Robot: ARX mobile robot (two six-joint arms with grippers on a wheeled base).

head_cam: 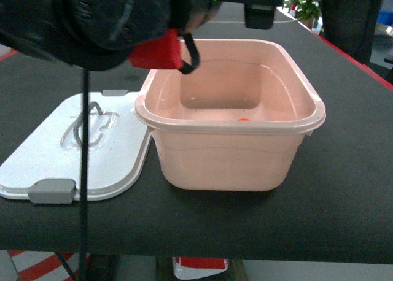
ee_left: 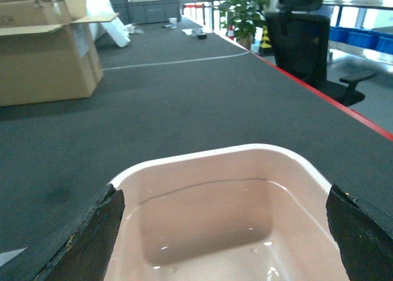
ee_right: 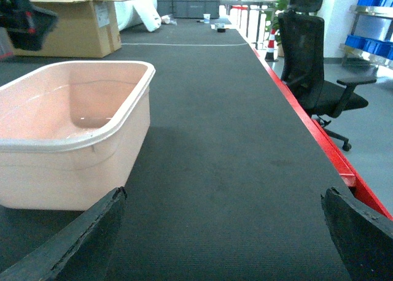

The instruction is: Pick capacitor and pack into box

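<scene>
- The pale pink box [head_cam: 230,143] stood open and upright on the dark tabletop [head_cam: 344,189], near its front edge in the head view.
- Its white lid [head_cam: 80,149] lay flat on the tabletop just beside the box's left wall, handle side up, with a grey clip latch [head_cam: 52,191] at its near edge.
- A small orange object [head_cam: 244,119] showed low inside the box, just above the near rim; it was too small to tell whether it was a capacitor.
- The left pincer [ee_left: 224,232] hung over the box with its two dark fingertips [ee_left: 92,244] spread wide, one at each lower corner of the left wrist view, and nothing between them.
- The left arm [head_cam: 92,20] filled the upper left of the head view, blurred, with a red part [head_cam: 156,51] by the box's far left corner.
- The right pincer [ee_right: 224,238] was also spread wide and held nothing; it sat above bare tabletop to the right of the box, apart from it.
- A brown cardboard carton [ee_left: 46,48] stood farther back on the tabletop.
- A black office chair [ee_right: 313,66] stood beyond the tabletop's red edge, and a potted plant [ee_left: 245,11] was behind it.
</scene>
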